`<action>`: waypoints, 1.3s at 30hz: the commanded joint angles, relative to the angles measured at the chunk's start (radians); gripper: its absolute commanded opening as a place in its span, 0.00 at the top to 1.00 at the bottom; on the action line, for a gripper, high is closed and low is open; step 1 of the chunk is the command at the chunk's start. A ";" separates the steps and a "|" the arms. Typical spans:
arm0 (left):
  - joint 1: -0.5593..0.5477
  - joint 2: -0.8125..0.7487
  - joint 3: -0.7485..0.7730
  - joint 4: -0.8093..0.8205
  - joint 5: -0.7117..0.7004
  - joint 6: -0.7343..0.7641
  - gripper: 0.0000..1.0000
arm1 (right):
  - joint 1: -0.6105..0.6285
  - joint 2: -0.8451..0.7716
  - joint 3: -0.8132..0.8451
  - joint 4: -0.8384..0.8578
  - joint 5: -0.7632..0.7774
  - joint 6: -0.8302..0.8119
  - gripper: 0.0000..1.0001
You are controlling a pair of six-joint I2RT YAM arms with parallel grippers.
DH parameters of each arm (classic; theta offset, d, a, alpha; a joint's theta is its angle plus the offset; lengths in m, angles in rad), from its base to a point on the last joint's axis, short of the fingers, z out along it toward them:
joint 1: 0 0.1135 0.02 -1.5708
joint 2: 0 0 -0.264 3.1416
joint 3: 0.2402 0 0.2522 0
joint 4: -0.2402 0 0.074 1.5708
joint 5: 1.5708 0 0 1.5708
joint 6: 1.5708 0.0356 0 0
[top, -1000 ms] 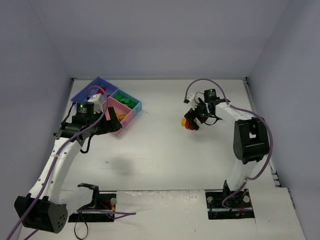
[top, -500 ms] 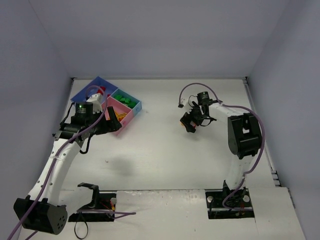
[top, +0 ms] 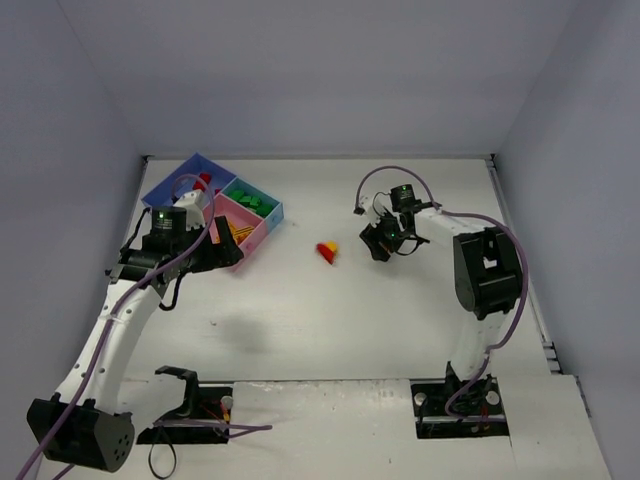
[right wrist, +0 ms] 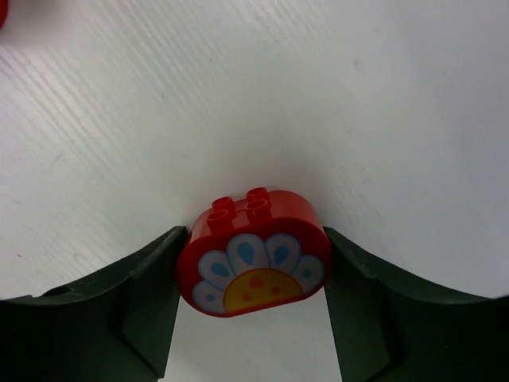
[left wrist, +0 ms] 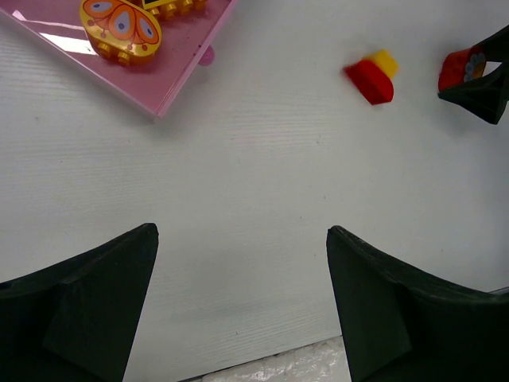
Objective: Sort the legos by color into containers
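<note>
Enclosing the white table [top: 300,320] and tray [top: 163,190], pale grey walls [top: 300,80] rise.

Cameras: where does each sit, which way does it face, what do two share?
Top external: above and behind, looking down at table, tray, left arm, right arm.
Left wrist: down past open left gripper at table, pink compartment.
Right wrist: down past right gripper, shut on red flower brick.
Shared: top external and left wrist both show the red-and-yellow brick.
</note>
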 commanded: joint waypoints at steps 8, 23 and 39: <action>-0.020 0.022 0.039 0.088 0.067 -0.022 0.20 | 0.110 -0.234 -0.103 0.096 -0.035 0.147 0.94; -0.138 0.077 0.020 0.234 0.193 -0.128 0.20 | 0.348 -0.464 -0.287 0.340 -0.033 0.253 0.95; -0.343 0.226 0.080 0.410 0.276 -0.231 0.20 | 0.508 -0.658 -0.298 0.403 -0.052 0.308 0.92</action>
